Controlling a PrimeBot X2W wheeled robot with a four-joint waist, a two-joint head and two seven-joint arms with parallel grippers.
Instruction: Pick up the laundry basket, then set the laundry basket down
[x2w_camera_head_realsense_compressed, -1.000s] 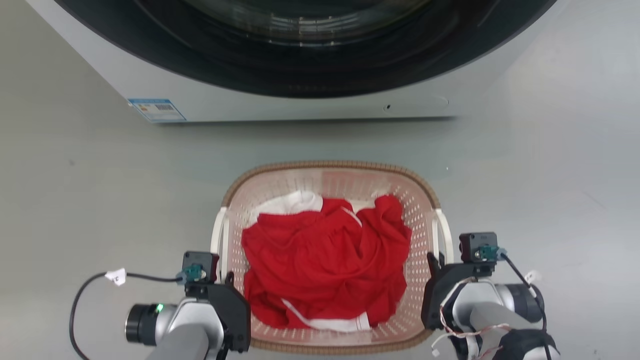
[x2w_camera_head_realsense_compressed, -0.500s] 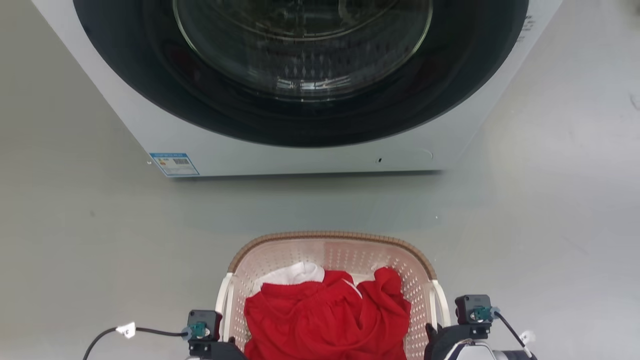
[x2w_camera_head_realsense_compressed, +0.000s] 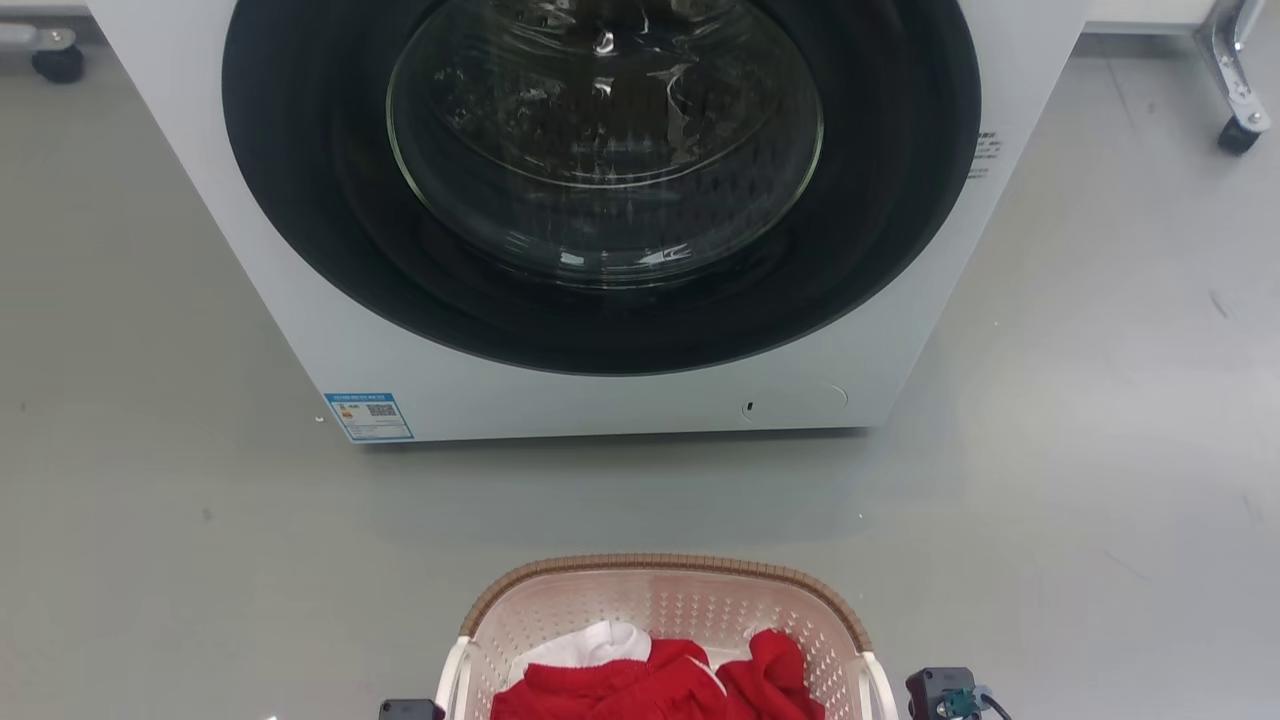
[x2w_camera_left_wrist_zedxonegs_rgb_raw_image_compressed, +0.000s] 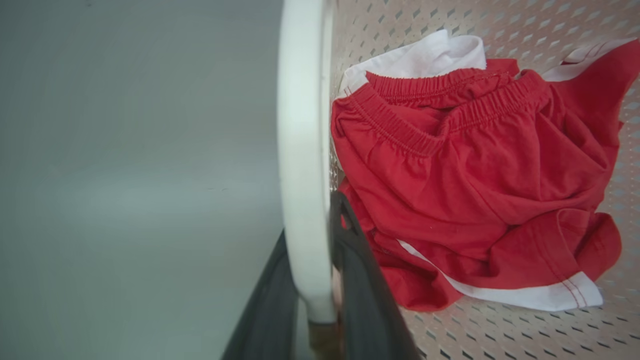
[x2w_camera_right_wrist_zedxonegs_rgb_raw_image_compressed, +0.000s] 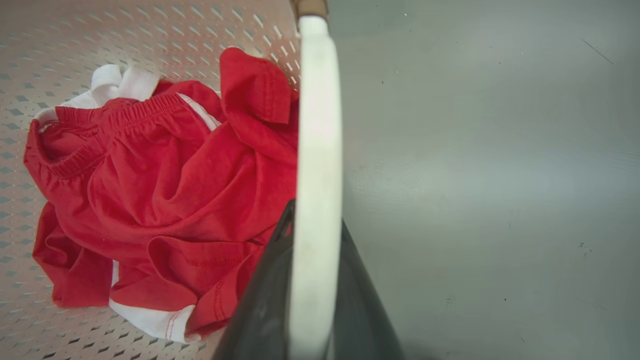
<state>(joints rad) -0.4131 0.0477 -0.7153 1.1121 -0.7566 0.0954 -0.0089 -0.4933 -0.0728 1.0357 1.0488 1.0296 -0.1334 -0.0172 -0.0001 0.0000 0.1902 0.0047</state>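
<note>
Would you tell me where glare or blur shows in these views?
Head view: sharp, reflections on the washer door glass. Left wrist view: left hand soft, red clothes crisp. Right wrist view: right hand blurred, sheen on the floor.

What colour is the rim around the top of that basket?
Brown, woven-looking. The head view shows the laundry basket and its rim best.

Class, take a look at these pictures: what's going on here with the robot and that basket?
A two-armed robot grips the laundry basket by its white side handles: the left end effector closes on the left handle, the right end effector on the right handle. Inside lie red clothes with white trim. The basket is in front of a front-loading washing machine with its door shut, over a grey floor. It is lifted slightly clear of the floor.
</note>
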